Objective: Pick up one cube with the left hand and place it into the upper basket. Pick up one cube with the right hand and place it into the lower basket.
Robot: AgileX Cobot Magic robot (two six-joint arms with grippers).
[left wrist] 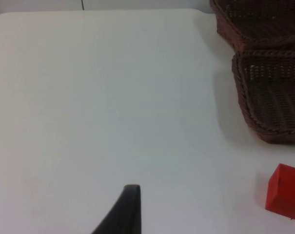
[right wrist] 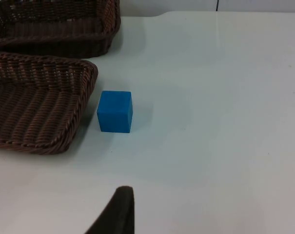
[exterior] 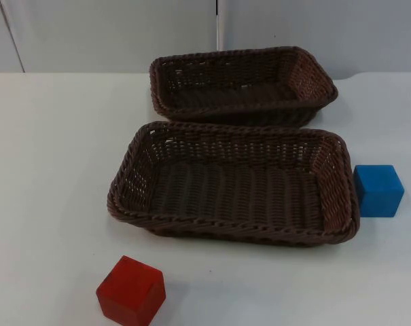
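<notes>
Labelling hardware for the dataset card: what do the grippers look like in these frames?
One fingertip of the left gripper can be seen: matte black, smooth, narrowing from a broad base to a blunt rounded tip, with no markings. The right gripper fingertip has the same black tapered shape. Both stand over the white table.

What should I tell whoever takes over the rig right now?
Left pincer: hangs above bare table, well short of the red cube; holds nothing.
Right pincer: hangs above the table short of the blue cube; holds nothing.
Red cube sits on the table in front of the lower basket. Blue cube sits beside that basket's right end, apart from it. Upper basket sits behind.
Done: nothing; both baskets are empty.
Left: red cube into the upper basket, blue cube into the lower.
</notes>
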